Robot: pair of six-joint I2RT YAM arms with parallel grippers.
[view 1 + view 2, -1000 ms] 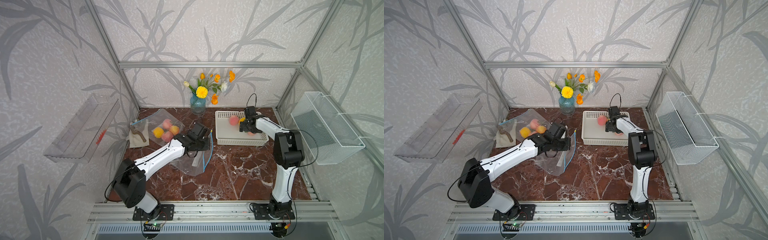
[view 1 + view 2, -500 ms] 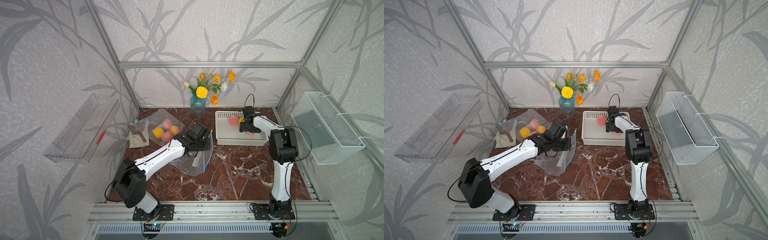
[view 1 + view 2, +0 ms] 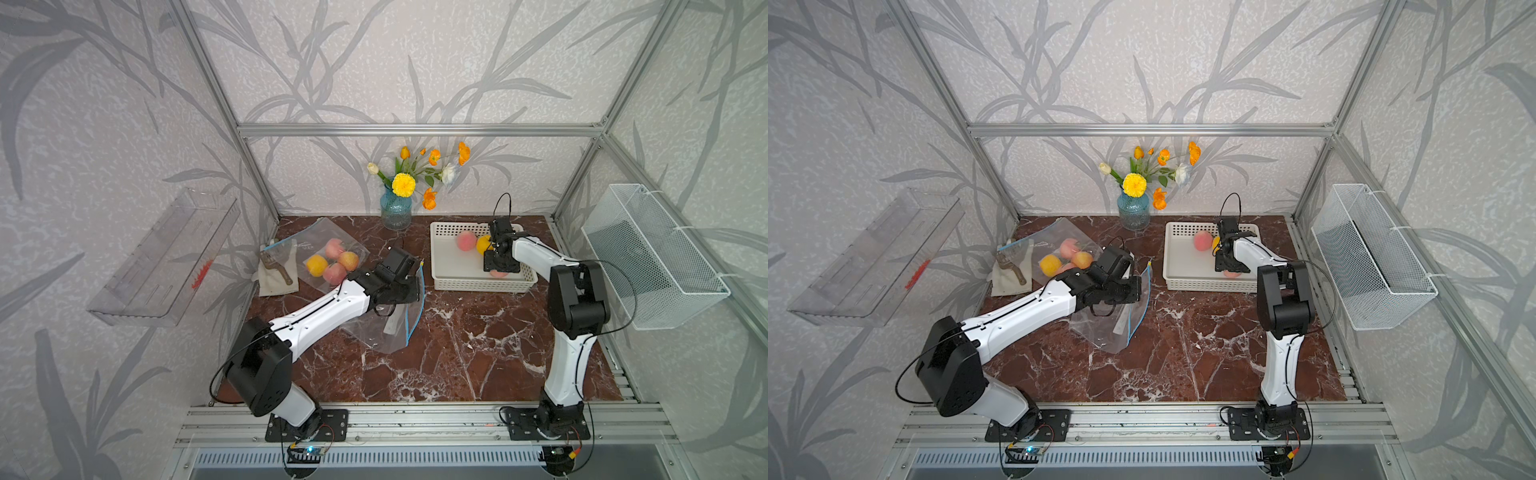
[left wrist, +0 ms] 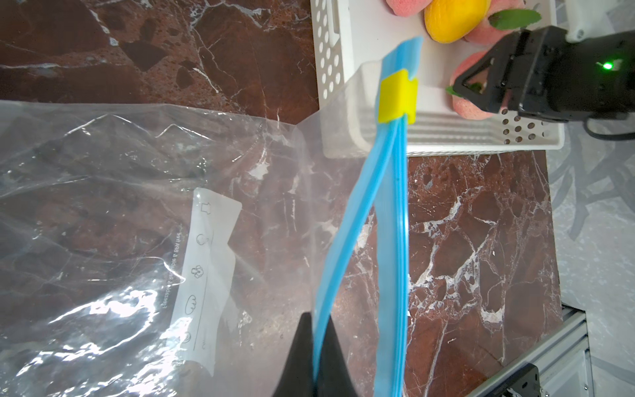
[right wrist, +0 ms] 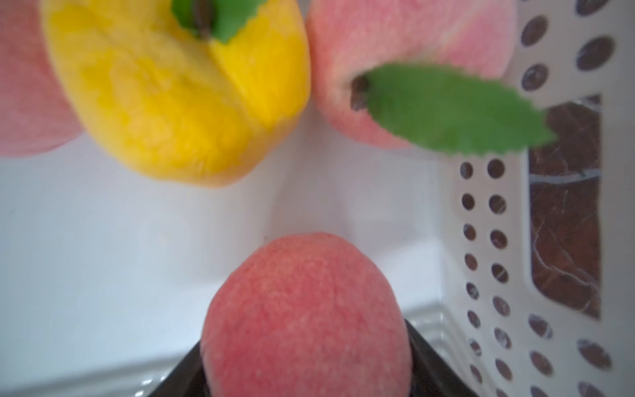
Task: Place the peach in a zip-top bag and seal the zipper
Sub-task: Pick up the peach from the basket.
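The peach lies in the white basket, by the wall facing the arms' bases. The right gripper flanks it closely on both sides; whether it presses yet I cannot tell. Just off the basket's corner on the left arm's side, the left gripper pinches one lip of the zip-top bag, whose mouth gapes toward the basket.

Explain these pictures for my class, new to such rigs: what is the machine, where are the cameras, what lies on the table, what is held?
Two white robot arms, left and right, stand at a brown marble table. Two pictures look down from overhead; two come from cameras on the arms' wrists. The left gripper is shut on the blue zipper edge of a clear plastic zip-top bag. The right gripper reaches into a white perforated plastic basket, jaws either side of a pink peach; whether it grips is unclear.
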